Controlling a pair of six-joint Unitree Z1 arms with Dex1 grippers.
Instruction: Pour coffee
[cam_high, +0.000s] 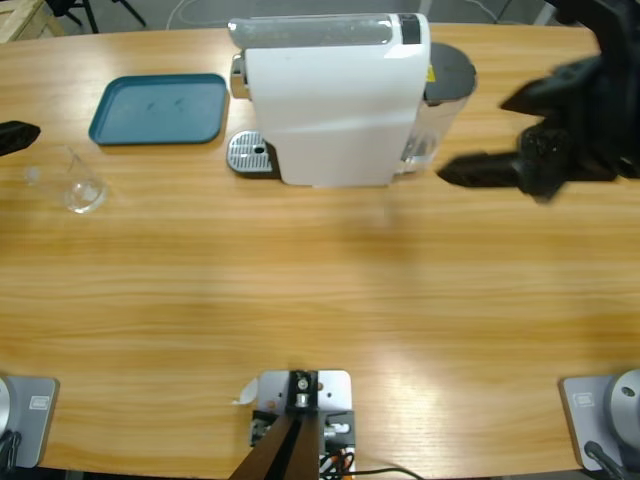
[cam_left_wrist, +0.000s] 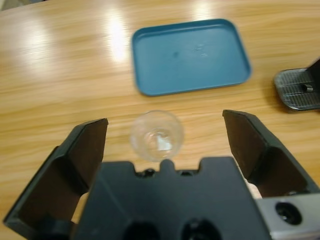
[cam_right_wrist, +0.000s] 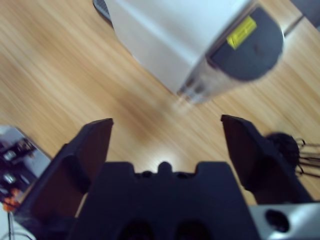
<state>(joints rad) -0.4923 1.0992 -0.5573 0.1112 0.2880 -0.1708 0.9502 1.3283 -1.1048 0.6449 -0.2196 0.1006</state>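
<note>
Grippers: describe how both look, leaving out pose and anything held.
The left gripper has two matte black, wedge-shaped jaws with hollowed inner faces on a blocky black body beside a silver-grey bracket. The right gripper looks the same.

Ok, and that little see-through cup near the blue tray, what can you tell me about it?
The glass cup is small, round and clear, so the wood shows through it. It looks empty and stands upright on the wooden table, just off the blue tray and apart from it. The left gripper has its jaws open on either side of the cup, not touching it. Nothing else touches it.
</note>
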